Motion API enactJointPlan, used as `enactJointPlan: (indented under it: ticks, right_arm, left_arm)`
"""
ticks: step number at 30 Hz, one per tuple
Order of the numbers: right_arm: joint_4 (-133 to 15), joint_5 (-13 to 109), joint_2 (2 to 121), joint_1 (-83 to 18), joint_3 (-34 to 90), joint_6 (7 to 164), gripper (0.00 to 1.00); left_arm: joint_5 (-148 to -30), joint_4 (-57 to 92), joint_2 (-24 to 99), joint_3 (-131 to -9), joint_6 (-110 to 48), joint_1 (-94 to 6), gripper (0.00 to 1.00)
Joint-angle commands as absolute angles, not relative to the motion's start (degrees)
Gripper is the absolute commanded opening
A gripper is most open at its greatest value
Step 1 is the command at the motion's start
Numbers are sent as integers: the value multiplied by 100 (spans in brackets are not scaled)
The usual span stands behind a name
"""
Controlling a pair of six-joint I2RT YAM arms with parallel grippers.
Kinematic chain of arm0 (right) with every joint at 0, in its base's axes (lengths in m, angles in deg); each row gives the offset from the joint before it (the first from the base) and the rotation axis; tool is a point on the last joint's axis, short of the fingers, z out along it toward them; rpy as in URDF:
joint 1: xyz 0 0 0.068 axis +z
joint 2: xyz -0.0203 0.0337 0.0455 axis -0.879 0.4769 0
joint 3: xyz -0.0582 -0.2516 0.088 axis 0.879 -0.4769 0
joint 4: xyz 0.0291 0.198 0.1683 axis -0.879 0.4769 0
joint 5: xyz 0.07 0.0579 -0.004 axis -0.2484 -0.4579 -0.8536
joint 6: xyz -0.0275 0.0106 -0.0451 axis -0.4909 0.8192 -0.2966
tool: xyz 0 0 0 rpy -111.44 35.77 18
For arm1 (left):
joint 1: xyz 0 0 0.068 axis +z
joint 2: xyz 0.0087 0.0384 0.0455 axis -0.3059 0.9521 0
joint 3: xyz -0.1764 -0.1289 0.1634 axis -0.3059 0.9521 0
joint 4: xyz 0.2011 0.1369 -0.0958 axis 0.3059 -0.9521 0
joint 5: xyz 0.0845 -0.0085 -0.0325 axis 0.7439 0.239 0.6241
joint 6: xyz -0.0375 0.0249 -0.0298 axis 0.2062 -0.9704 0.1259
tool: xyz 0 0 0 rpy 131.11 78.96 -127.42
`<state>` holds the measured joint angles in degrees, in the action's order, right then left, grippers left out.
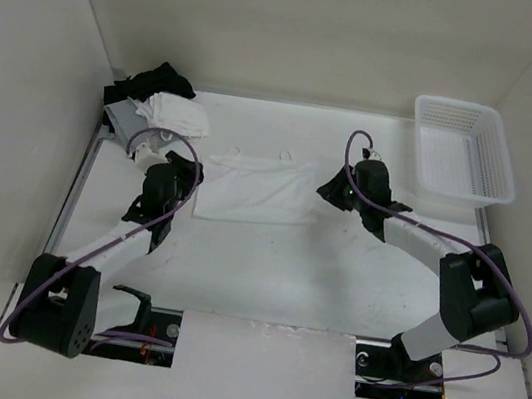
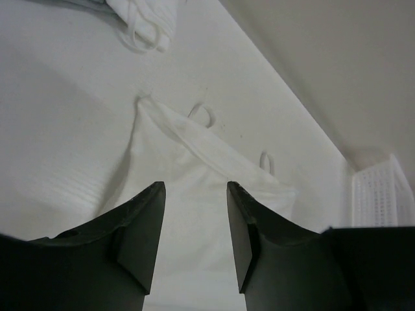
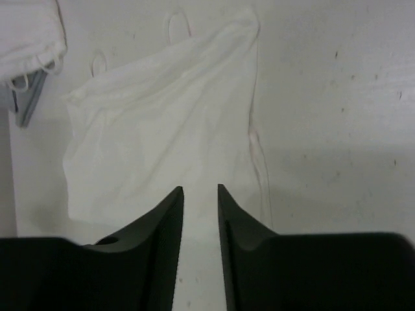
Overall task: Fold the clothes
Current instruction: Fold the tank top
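Left gripper (image 2: 194, 188) hides part of the white top (image 2: 201, 155) left edge; cloth apparently unheld.

White table (image 1: 263, 280), plain white walls (image 1: 314, 25) on three sides, even light.

White desk (image 1: 265, 270) seen from above. A thin white sleeveless top (image 1: 252, 189) lies flat on it, left of centre and toward the far edge, with two small strap loops pointing at that edge. A heap of black, grey and white garments (image 1: 154, 106) fills the far left corner. A white mesh basket (image 1: 464, 150) sits in the far right corner.
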<state>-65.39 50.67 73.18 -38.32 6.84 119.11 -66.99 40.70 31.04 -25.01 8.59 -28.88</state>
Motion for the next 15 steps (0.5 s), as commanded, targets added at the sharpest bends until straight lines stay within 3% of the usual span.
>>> enactJointPlan:
  ticks: [1,3,6,10,15]
  right_arm:
    - [-6888,5301,7037,-3608,-86,11915,22]
    - [-6897,5397,6922,-3529,-403,11959,19]
    - [-7037,5494,6878,-3467,-667,12003,38]
    - [-7275,5310,7114,-3467,-703,12082,50]
    - [-7450,5275,7413,-3476,-694,12205,50]
  left_arm:
    - [-6640,3300,2629,-1973,498,-2937,42]
    - [-6727,3070,2374,-1701,516,-2919,44]
    - [-6964,2964,2311,-1524,551,-2867,45]
    - [-7342,3043,2758,-1497,586,-2832,48]
    - [-7668,3350,3303,-1489,630,-2805,45]
